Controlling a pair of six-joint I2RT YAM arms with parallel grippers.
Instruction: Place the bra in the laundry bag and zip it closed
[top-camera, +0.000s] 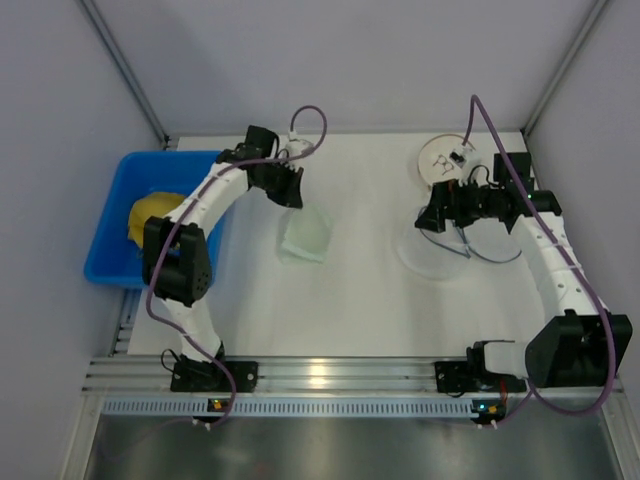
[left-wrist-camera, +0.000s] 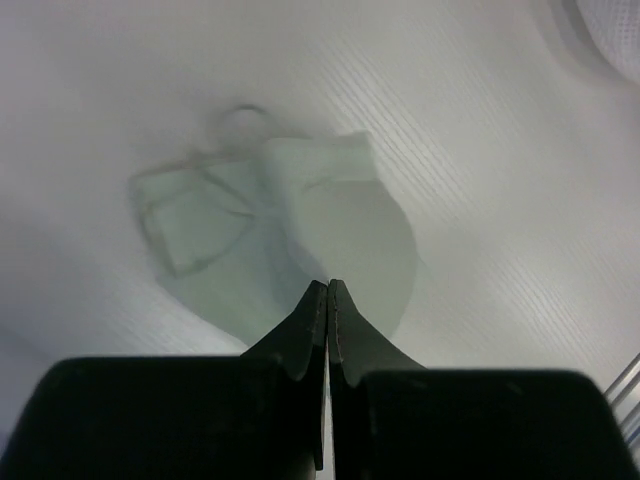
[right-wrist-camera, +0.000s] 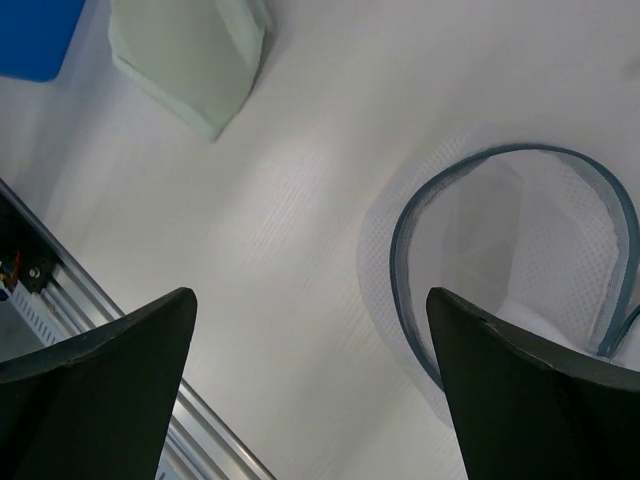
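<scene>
The pale mint-green bra (top-camera: 305, 238) lies crumpled on the white table left of centre, a thin strap looped at its far side (left-wrist-camera: 245, 115). My left gripper (left-wrist-camera: 328, 285) is shut, its tips meeting in the air above the back edge of the bra (left-wrist-camera: 330, 220); in the top view this left gripper (top-camera: 292, 195) sits just behind the fabric. The laundry bag (top-camera: 435, 255), a round white mesh pouch with a dark zipper rim (right-wrist-camera: 397, 240), lies open-mouthed at the right. My right gripper (right-wrist-camera: 310, 320) hovers open beside the bag, nothing between its fingers, and shows in the top view too (top-camera: 432, 215).
A blue bin (top-camera: 110, 230) holding a yellow cloth lump (top-camera: 150, 215) stands at the left table edge. A white disc with a tan rim (top-camera: 445, 160) lies at the back right. The aluminium rail (top-camera: 330, 375) runs along the near edge.
</scene>
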